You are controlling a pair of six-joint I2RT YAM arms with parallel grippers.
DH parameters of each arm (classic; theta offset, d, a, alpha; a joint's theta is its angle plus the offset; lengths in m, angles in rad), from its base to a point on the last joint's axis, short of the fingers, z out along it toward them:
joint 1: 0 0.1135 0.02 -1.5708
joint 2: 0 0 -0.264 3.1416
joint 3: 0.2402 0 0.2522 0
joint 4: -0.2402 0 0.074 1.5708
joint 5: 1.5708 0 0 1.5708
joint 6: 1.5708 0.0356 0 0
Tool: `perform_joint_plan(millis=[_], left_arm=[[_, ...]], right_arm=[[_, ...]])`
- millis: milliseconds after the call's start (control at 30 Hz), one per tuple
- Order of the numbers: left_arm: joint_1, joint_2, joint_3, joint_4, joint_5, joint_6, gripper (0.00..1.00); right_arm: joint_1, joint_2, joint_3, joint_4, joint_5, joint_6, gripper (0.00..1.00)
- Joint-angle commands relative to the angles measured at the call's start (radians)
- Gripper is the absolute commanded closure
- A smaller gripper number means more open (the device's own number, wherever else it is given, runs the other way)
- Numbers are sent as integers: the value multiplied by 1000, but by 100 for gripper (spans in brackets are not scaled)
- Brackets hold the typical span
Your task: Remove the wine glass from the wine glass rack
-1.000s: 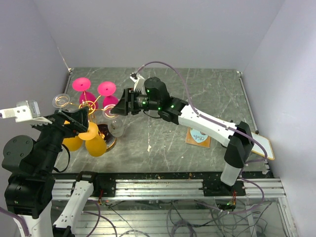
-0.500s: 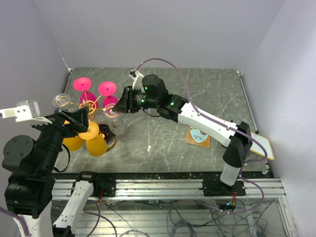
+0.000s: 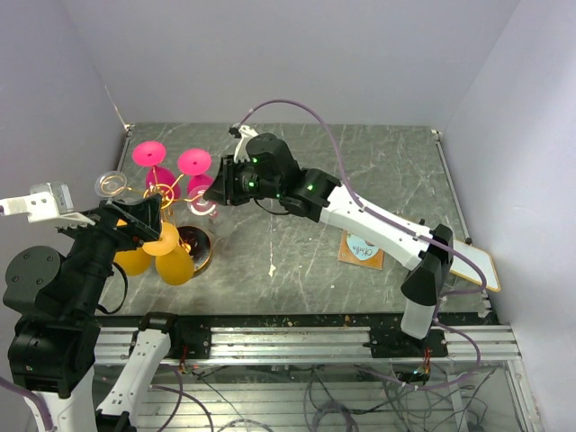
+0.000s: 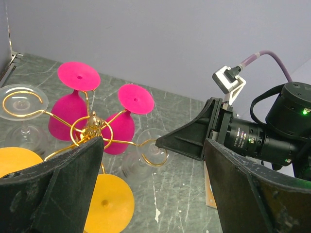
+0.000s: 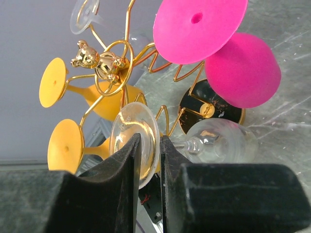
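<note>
The gold wire wine glass rack point(image 3: 160, 191) stands at the table's left and carries pink, yellow and clear glasses. My right gripper point(image 3: 214, 191) is shut on the round foot of a clear wine glass point(image 5: 141, 138), which sits in a loop-ended arm. The glass's bowl point(image 5: 223, 141) hangs below, next to the rack's shiny disc base point(image 5: 209, 109). From the left wrist view the foot point(image 4: 151, 146) lies in the gold loop with the right fingertip touching it. My left gripper point(image 4: 153, 194) is open and empty, hovering near the yellow glasses point(image 3: 171, 256).
Two pink glasses point(image 3: 180, 171) hang at the rack's back. Another clear glass point(image 3: 112, 184) hangs at its far left. A brown coaster point(image 3: 362, 247) lies mid-table. A white board point(image 3: 477, 265) lies at the right edge.
My right gripper has closed on the clear glass's foot. The glass's bowl has swung away from the front of the rack's base. The left arm has not moved.
</note>
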Motion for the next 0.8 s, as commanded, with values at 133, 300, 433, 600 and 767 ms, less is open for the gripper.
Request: perform_joint_plan(millis=[133, 300, 433, 600, 767], left_arm=[[-7, 13, 20, 5, 17, 17, 5], [-7, 13, 21, 6, 18, 18, 5], [-7, 19, 29, 3, 18, 22, 5], [-7, 24, 38, 3, 16, 27, 5], [-7, 26, 34, 6, 20, 25, 5]], right_arm=[[25, 44, 75, -136, 140, -66, 87], [30, 55, 114, -172, 176, -74, 88], [32, 55, 135, -191, 219, -94, 89], [37, 51, 144, -208, 253, -112, 89], [39, 45, 159, -200, 252, -96, 100]])
